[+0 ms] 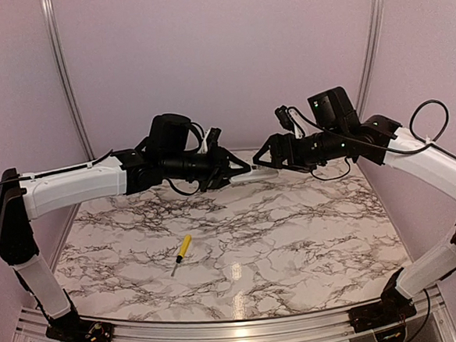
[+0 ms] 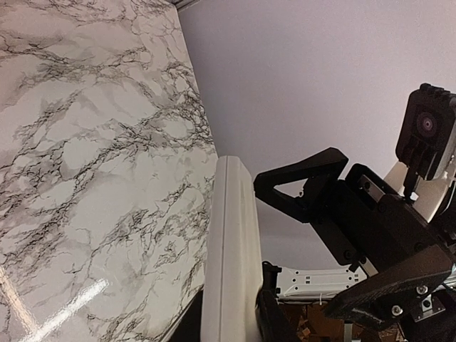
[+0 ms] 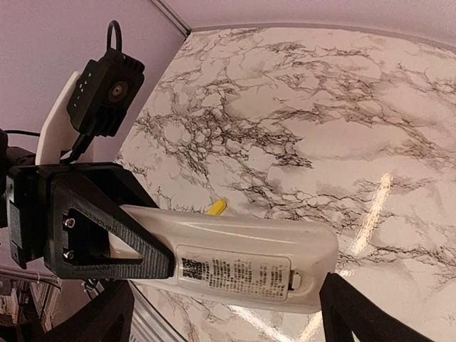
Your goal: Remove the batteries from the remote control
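1. Screwdriver (image 1: pixel 184 248) lies on the table (image 1: pixel 311 236) around seven o'clock.
2. Toward twelve o'clock, the left gripper (image 1: pixel 240 170) clenches the remote (image 3: pixel 235 246) in mid-air; its cover (image 3: pixel 235 274) looks shut, with the batteries hidden.
3. The right gripper (image 1: pixel 265 162), released and just beside it, should catch the latch (image 3: pixel 296 279) squarely and slide gently.

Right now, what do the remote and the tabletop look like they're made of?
The remote control looks like glossy white moulded plastic: rounded edges, soft highlights, a printed label. The tabletop shows a marble pattern with a glossy finish, given the glare streaks; possibly laminate or film rather than stone.
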You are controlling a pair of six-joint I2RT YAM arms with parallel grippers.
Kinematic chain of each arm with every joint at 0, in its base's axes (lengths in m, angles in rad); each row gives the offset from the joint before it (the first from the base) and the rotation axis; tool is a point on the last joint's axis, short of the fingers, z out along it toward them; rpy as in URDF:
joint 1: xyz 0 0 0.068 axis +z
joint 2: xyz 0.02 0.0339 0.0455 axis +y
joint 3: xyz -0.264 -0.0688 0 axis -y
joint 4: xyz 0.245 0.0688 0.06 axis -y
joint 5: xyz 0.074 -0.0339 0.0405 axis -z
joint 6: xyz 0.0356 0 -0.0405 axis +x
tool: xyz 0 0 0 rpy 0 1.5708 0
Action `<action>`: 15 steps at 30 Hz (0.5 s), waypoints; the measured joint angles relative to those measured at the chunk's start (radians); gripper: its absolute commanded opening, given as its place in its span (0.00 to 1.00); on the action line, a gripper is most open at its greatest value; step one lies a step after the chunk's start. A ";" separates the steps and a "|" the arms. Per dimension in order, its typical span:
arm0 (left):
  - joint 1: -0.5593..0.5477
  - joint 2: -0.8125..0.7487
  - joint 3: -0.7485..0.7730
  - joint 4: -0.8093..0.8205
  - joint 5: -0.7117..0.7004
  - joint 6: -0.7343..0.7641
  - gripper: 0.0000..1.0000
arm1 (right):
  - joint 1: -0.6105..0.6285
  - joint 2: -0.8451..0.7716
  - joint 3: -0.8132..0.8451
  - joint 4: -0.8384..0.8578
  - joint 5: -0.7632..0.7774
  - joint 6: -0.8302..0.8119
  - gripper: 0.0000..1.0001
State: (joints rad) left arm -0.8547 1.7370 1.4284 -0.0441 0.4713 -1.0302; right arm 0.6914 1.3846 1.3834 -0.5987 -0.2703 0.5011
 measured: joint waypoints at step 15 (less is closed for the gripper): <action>0.001 0.033 0.029 -0.007 0.002 -0.005 0.00 | 0.000 0.018 0.012 0.004 -0.016 -0.001 0.89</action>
State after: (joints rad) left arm -0.8536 1.7699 1.4574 -0.0513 0.4732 -1.0348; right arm 0.6914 1.4021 1.3952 -0.5949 -0.2859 0.5003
